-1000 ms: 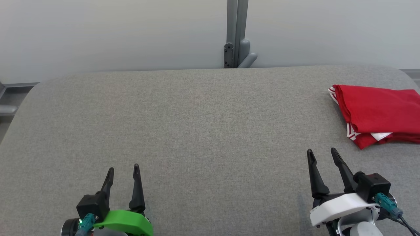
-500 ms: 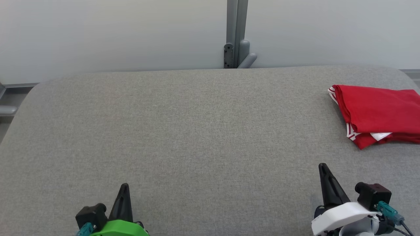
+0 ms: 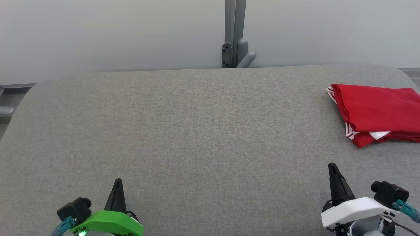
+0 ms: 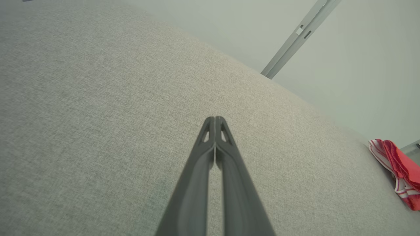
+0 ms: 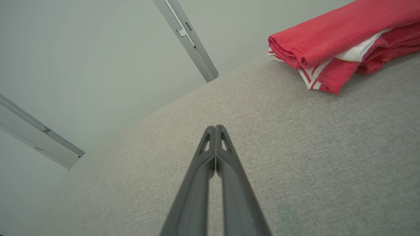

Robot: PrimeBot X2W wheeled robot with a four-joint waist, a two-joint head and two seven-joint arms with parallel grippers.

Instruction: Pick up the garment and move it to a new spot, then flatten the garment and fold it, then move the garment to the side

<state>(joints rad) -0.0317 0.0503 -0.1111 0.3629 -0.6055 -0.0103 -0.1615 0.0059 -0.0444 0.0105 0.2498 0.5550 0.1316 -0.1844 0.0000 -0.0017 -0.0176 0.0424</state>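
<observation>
The garment (image 3: pixel 377 111) is red with white stripes and lies folded at the right edge of the grey table (image 3: pixel 197 131); it also appears as a folded red garment (image 5: pixel 334 49) in the right wrist view and a red garment (image 4: pixel 400 170) at the far right of the left wrist view. My left gripper (image 3: pixel 118 181) sits low at the bottom left, shut with nothing in it; its tips (image 4: pixel 215 118) touch. My right gripper (image 3: pixel 332 165) is at the bottom right, shut and empty, a little short of the garment; its tips (image 5: pixel 215 127) meet.
A grey metal post (image 3: pixel 233 32) stands behind the table's far edge against a pale wall. The table's rounded corners are at the far left and far right. Broad bare grey fabric lies between the grippers and the garment.
Both grippers went from open to shut and drew back toward the bottom of the view. The left moved slightly left, the right slightly right. The garment stayed put.
</observation>
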